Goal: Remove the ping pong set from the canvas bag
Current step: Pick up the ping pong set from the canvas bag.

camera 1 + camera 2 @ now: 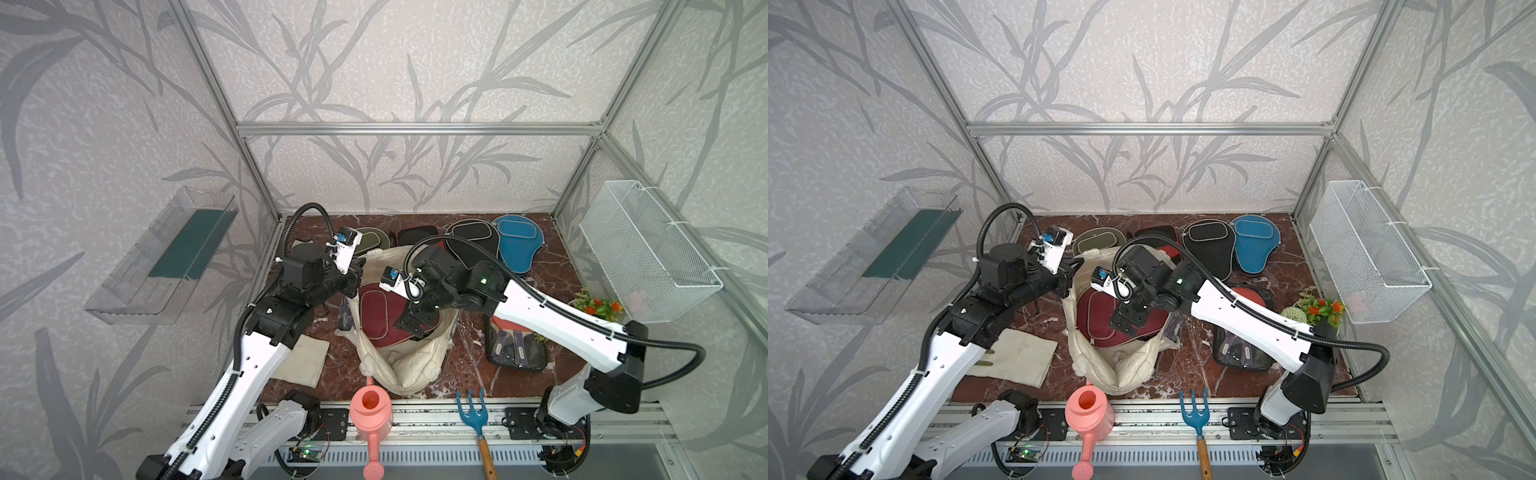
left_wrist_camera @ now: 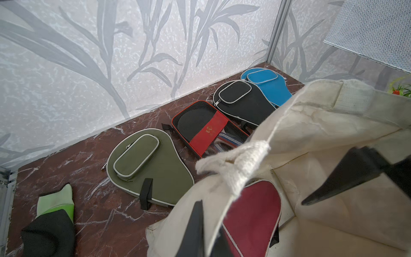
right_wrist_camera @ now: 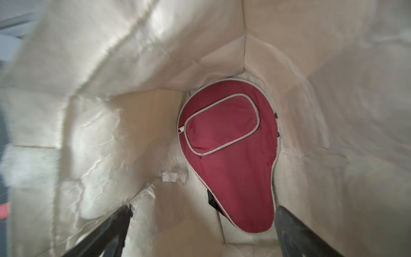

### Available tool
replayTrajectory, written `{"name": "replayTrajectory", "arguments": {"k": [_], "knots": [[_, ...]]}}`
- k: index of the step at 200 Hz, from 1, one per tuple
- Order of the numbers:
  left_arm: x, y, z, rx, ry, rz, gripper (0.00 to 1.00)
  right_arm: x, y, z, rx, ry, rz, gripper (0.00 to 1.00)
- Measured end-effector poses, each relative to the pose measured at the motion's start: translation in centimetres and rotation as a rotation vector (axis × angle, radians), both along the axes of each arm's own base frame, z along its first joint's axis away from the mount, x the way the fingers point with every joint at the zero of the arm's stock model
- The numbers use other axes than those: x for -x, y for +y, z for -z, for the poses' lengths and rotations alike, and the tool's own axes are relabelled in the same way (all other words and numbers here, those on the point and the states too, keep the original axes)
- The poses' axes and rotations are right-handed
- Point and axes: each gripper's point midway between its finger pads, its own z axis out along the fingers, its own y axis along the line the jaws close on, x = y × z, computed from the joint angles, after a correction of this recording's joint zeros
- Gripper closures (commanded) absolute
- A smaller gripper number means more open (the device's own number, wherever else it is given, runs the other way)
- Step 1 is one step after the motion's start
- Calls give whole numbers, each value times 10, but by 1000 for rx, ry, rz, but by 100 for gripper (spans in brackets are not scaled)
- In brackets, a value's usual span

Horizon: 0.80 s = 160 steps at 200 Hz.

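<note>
Mostly done: the other cases point(image 1: 471, 245) lie out on the table point(image 1: 469, 363); only the maroon case point(image 3: 229, 155) sits inside the canvas bag point(image 1: 411, 370), left hand point(image 2: 251, 201) clamped on its rim, right hand point(image 3: 202, 209) wide open above

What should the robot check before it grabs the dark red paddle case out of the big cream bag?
1. Left gripper pinching the rim of the cream canvas bag, mouth open: ok.
2. Right gripper inside the bag, jaws open: ok.
3. Maroon paddle-shaped zip case lying in the bag, in plain sight: ok.
4. Case's narrow end below the right gripper's fingers: ok.
5. Fingers touching the case: not yet.
6. Another item hidden under the case: cannot tell.
</note>
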Motion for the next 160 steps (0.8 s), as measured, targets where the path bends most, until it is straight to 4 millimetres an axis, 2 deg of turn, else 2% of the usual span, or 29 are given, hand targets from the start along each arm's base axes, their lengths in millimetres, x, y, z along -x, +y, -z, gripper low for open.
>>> {"name": "replayTrajectory", "arguments": {"k": [33,60,83,124,160], "knots": [[-5,0,6,-5,21,-10,100,-28,9,53,69,59,58,1],[-7,-1,9,-5,29,-14,100,-66,-2,97,119,123,157,1],[-9,-1,13,-6,44,-16,100,-86,-14,126,157,171,212,1],[-15,-6,24,2,73,-12,100,-96,-17,163,191,245,247,1],[-19,-11,30,10,82,8,100,-104,-9,181,177,303,239,1]]}}
